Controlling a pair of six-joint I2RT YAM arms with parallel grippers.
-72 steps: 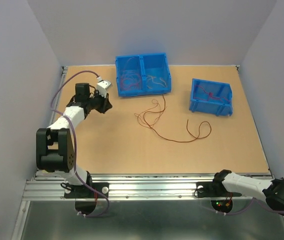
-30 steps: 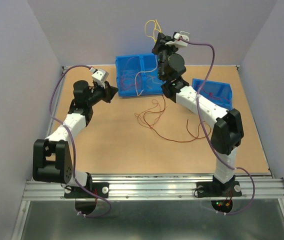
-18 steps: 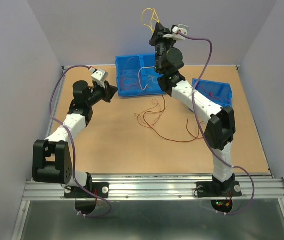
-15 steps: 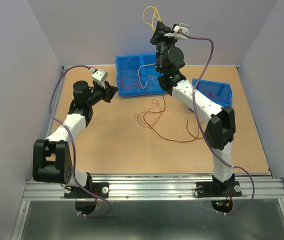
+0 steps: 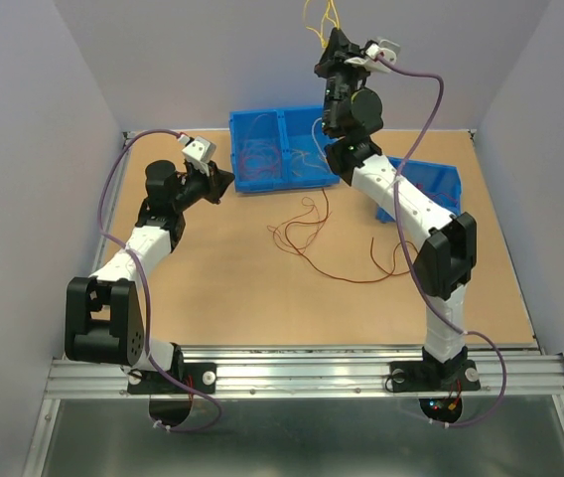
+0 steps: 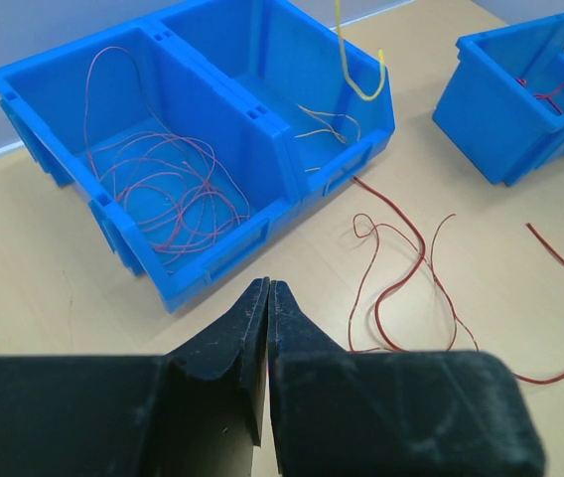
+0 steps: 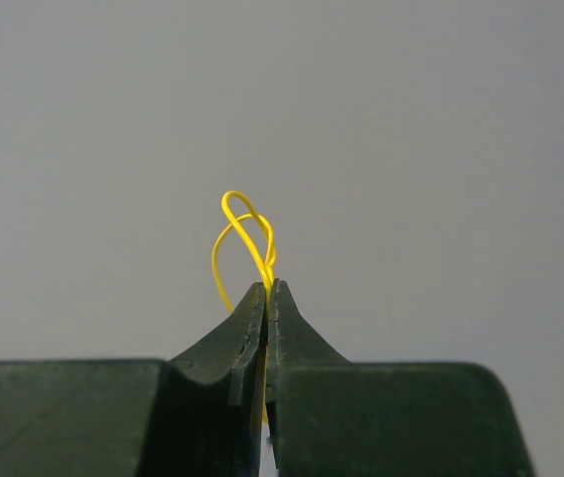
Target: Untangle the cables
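while held high at upper centre, likely to draw one strand clear of the rest: right tool (image 7: 267, 293), clamped on yellow cable (image 7: 230, 195), tail dangling over blue bin (image 5: 282, 115). left tool (image 6: 268, 288) closed, empty, left of centre. red cables (image 5: 307, 238) loose on bench (image 5: 212, 288), mid-frame.

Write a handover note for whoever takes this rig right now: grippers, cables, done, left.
Right gripper: shut on a looped yellow wire, held high above the double bin; the wire's tail hangs over the bin's right compartment.
Left gripper: shut, empty, hovering near the double bin.
Cables: thin red wires in the left compartment, a few pale wires in the right, red strands in the small bin. Loose red-brown wires lie looped on the table.
Done: some wires binned.
Left: place the yellow wire, then separate the table bunch.
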